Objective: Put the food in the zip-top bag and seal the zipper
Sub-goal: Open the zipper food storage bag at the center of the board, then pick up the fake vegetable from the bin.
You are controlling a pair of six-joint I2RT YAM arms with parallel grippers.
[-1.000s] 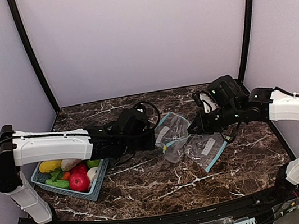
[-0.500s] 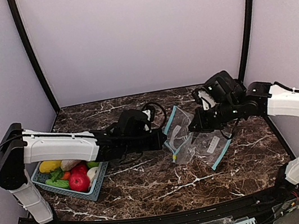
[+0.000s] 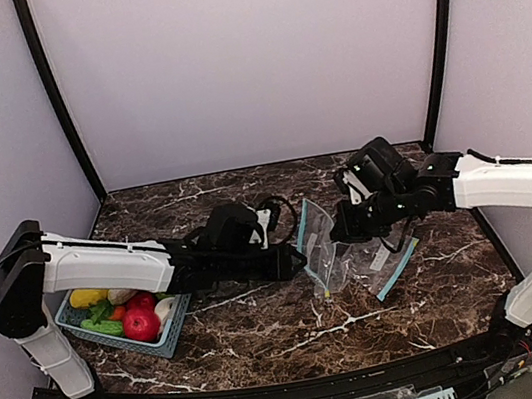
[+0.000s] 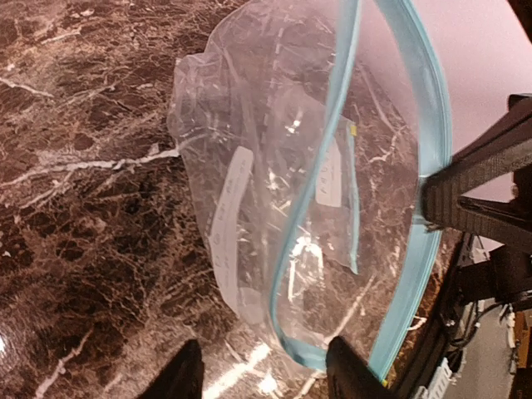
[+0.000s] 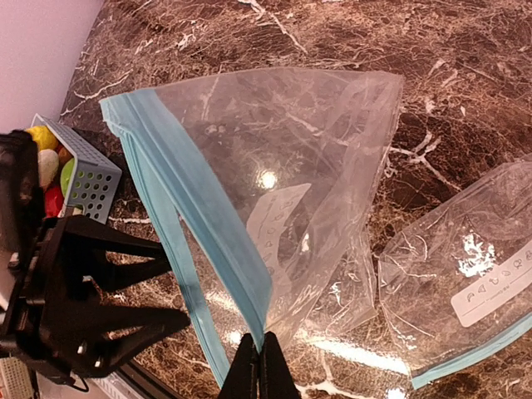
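The right hand [image 5: 258, 359] is clenched on the teal rim of the zip-top bag [image 5: 283, 158], holding it up from the surface [image 3: 267, 336] — the left hand [image 4: 264, 374], spread wide, grips nothing beside the opposite rim — with the food [image 3: 141, 324] well apart in the basket [image 3: 172, 341] at left.

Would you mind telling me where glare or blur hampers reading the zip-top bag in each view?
Top external: even light, yet the clear zip-top bag nearly vanishes against the marble table. Left wrist: crinkles glint white; table glare near the bottom edge. Right wrist: a bright hotspot mid-bag; the blue zipper is sharp.
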